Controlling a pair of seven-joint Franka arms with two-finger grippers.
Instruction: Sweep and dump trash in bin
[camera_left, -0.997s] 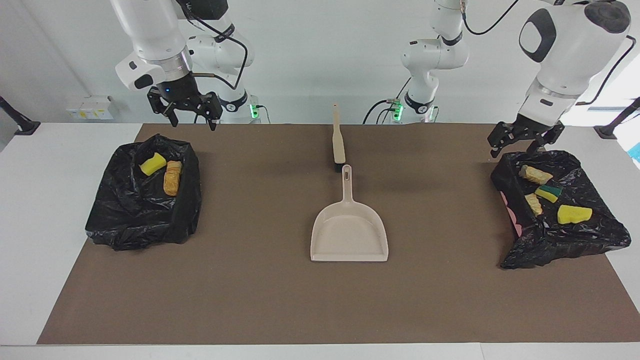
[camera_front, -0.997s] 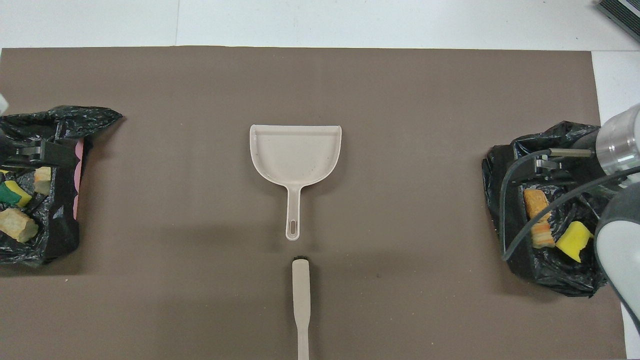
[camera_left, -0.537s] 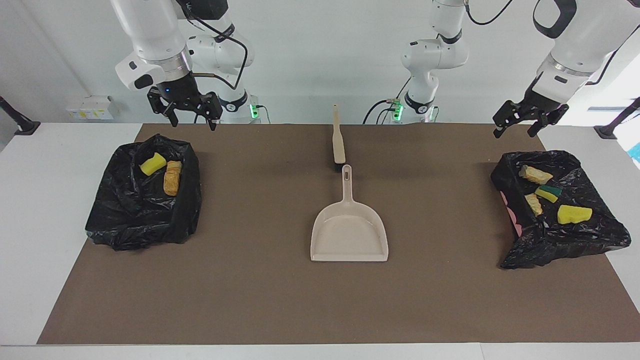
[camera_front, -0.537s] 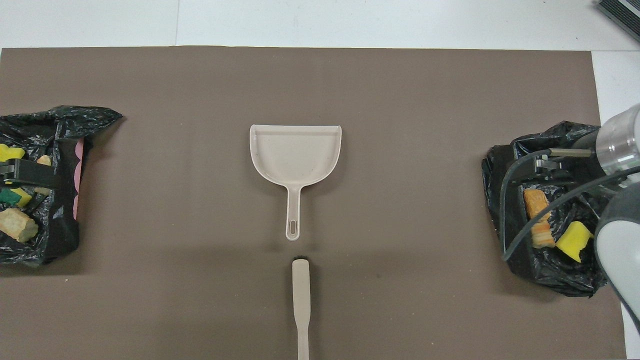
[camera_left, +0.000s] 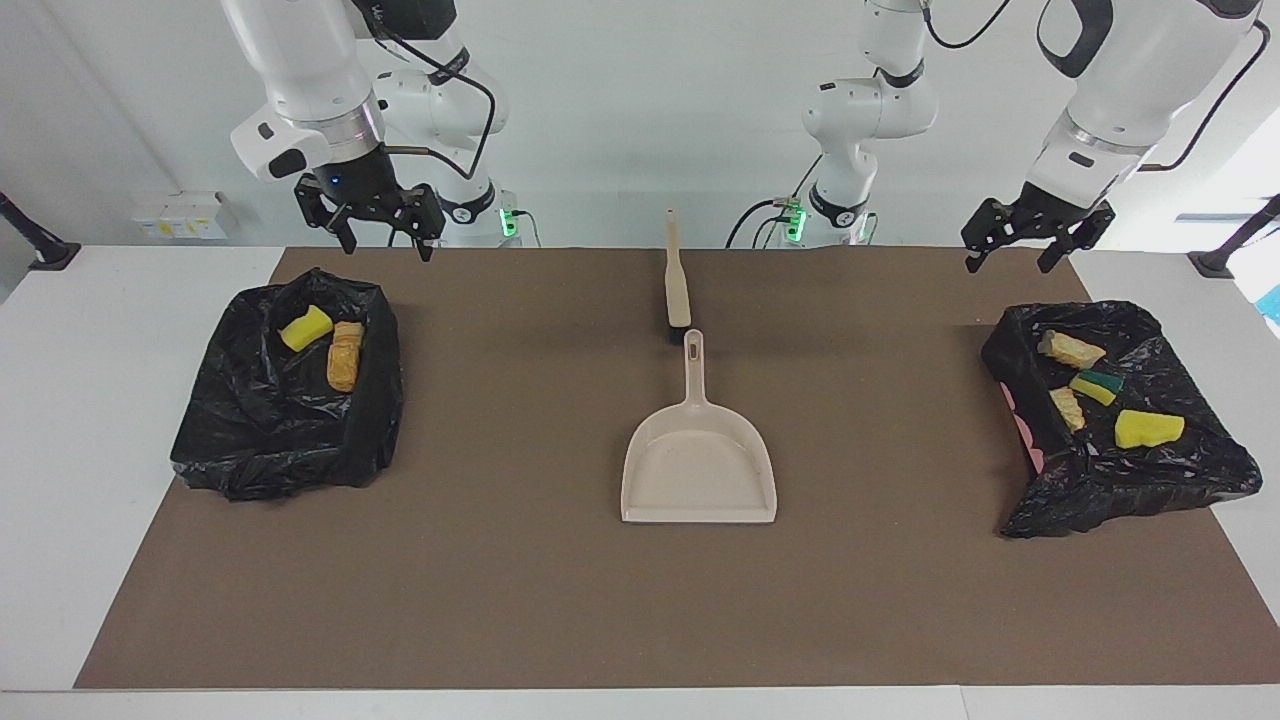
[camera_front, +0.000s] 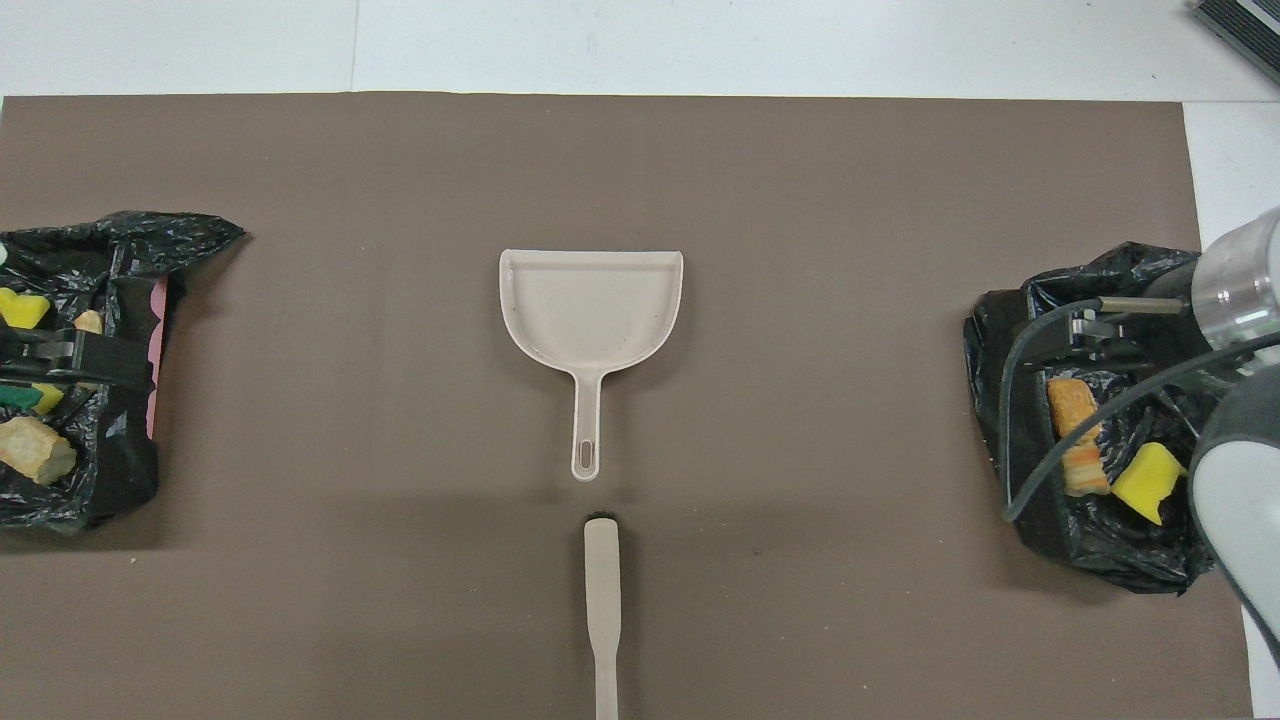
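Your left claw (camera_left: 1026, 240) hangs wide and empty at the upper right of the facing view, above the black-lined bin (camera_left: 1190, 470) holding four scraps of trash (camera_left: 1148, 428). Your right claw (camera_left: 378, 225) hangs wide and empty at upper left, over the second bin (camera_left: 250, 440) with two scraps (camera_left: 345, 368). The dustpan (camera_left: 698, 470) and brush (camera_left: 677, 285) lie mid-counter (camera_left: 500, 580).

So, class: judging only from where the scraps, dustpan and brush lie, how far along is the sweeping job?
Done: the mat shows no loose scraps; two lie in the bin bag at the right arm's end and four in the bin bag at the left arm's end. The dustpan lies empty beside the brush.
In hand: nothing; the right gripper and left gripper hang open above the table.
Left: nothing visible to sweep.
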